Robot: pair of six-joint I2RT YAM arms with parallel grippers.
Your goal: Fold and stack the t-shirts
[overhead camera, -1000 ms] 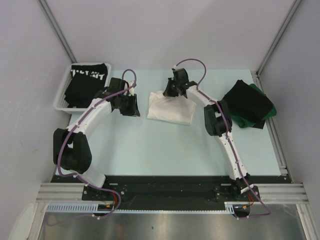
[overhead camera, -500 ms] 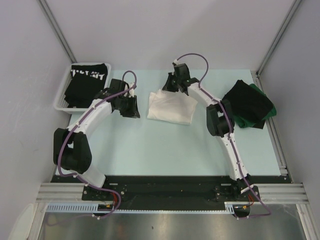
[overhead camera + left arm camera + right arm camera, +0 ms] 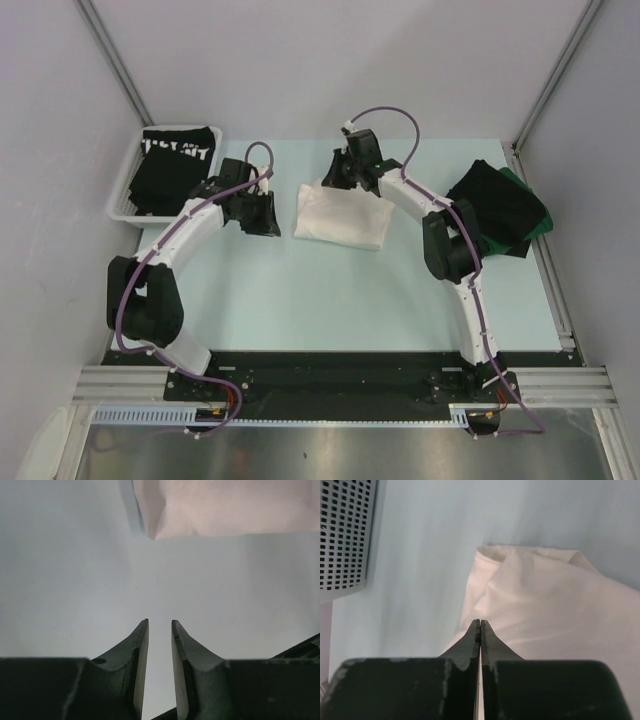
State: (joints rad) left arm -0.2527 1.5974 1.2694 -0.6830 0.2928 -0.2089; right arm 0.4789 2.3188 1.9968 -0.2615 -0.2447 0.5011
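Out from the near edge, the left gripper (image 3: 159, 624) hangs over bare table (image 3: 320, 300) left of centre, its jaws a narrow gap apart with nothing between them. Just to its right, mid-table, lies the folded white t-shirt (image 3: 340, 218). The right gripper (image 3: 480, 622) sits at that shirt's far-left corner with its jaws pressed together, tips raised above the cloth; whether any fabric is pinched cannot be told. At the right edge a black t-shirt (image 3: 490, 200) lies on a dark green t-shirt (image 3: 535, 218). In the far-left corner, the white mesh basket (image 3: 122, 200) holds a black lettered t-shirt (image 3: 180, 165).
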